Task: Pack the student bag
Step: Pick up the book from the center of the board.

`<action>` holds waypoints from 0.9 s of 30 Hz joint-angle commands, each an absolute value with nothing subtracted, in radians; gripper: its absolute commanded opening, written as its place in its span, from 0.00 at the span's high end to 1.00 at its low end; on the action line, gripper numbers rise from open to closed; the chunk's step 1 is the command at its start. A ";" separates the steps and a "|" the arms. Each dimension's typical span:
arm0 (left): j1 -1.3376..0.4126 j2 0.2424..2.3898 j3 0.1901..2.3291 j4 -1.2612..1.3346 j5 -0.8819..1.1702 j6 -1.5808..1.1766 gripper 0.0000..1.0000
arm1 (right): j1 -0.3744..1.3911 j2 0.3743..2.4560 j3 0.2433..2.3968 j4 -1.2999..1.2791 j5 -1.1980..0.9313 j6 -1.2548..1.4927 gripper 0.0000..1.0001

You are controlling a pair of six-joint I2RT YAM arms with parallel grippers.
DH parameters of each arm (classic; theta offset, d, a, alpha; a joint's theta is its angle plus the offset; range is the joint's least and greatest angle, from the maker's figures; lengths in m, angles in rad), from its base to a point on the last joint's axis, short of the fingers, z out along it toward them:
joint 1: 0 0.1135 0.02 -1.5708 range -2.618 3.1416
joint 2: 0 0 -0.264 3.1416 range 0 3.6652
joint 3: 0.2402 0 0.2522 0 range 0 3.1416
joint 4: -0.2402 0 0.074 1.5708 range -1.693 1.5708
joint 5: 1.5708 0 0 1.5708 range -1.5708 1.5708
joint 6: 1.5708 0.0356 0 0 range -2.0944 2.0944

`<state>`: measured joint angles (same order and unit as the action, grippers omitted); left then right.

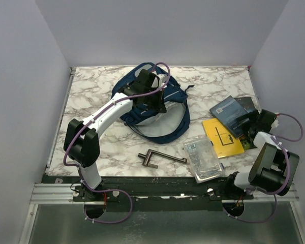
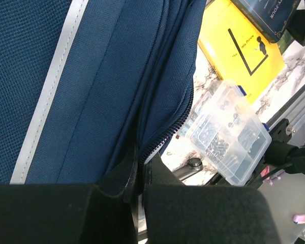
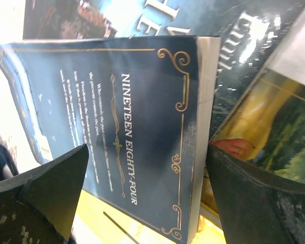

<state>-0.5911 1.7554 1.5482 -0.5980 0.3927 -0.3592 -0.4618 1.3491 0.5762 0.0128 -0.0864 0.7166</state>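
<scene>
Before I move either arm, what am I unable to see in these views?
Student bag interior: top view, only grey lining shows in the opening; left wrist view shows only outer fabric and zipper.
Books under Nineteen Eighty-Four: right wrist view, titles covered by it or cut by the frame.
Clear box contents: small parts, too small to identify in top view.

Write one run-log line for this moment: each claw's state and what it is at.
left claw: shut on student bag edge | right claw: open, astride navy book
</scene>
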 commanded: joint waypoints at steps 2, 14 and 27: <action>-0.598 1.749 1.594 -0.592 0.448 -0.367 1.00 | -0.452 1.312 0.625 -0.152 -0.124 0.654 0.00; -0.597 1.749 1.593 -0.592 0.487 -0.373 1.00 | -0.546 1.217 0.443 -0.026 -0.472 0.752 0.07; -0.597 1.749 1.597 -0.592 0.497 -0.373 1.00 | -0.577 1.283 0.382 0.231 -0.581 0.859 0.27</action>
<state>-0.5911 1.7565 1.5482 -0.6109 0.4263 -0.3576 -0.5766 1.2747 0.4072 0.1543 -0.4831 0.7933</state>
